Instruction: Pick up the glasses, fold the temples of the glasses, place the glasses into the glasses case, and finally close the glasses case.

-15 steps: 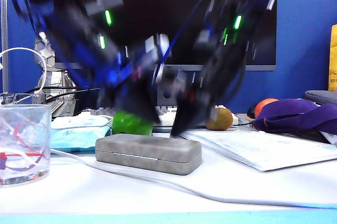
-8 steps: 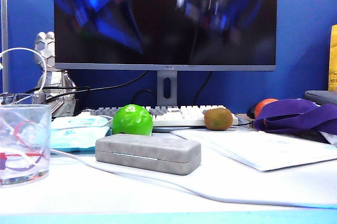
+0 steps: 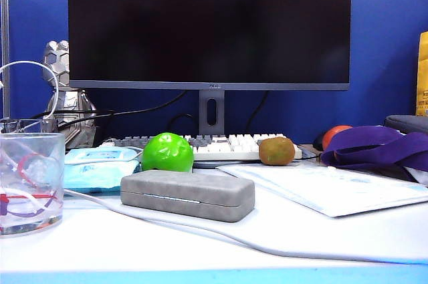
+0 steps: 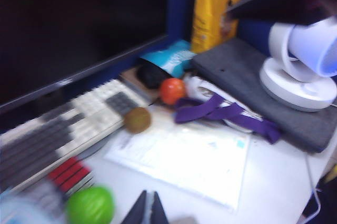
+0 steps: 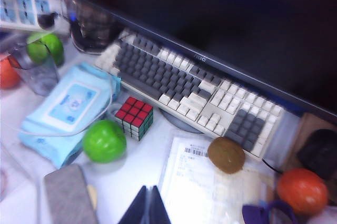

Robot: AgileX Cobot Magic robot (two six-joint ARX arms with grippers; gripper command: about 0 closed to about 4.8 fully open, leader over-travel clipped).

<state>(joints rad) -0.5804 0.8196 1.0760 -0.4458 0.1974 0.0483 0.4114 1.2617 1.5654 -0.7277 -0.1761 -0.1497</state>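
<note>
Fingers (image 4: 138, 212) of the left gripper (image 4: 147, 211) are pressed together with nothing between them, hanging above the counter (image 3: 200, 250). Those of the right gripper (image 5: 147, 205) are also together and empty. Neither gripper appears in the exterior view.

The glasses case (image 3: 188, 194) lies shut on the counter, and every place below is given from it. Just behind it sits a green ball (image 3: 167, 152), with a keyboard (image 3: 227, 145) and a dark monitor (image 3: 208, 27) farther back. A kiwi (image 3: 277, 151) rests behind and to its right, beside a sheet of paper (image 3: 328, 188); an orange fruit (image 3: 338, 133) and a purple strap (image 3: 378, 147) lie beyond that. To its left are a blue wipes pack (image 3: 97, 167) and a clear cup (image 3: 30, 180), and a white cable (image 3: 200, 230) runs along its front. The glasses cannot be seen in any view.

Only the wrist views show a Rubik's cube (image 5: 134, 117) behind the ball. Only the left wrist view shows a white fan (image 4: 303, 63) far right of the case; a yellow bag there shows in the exterior view too.
</note>
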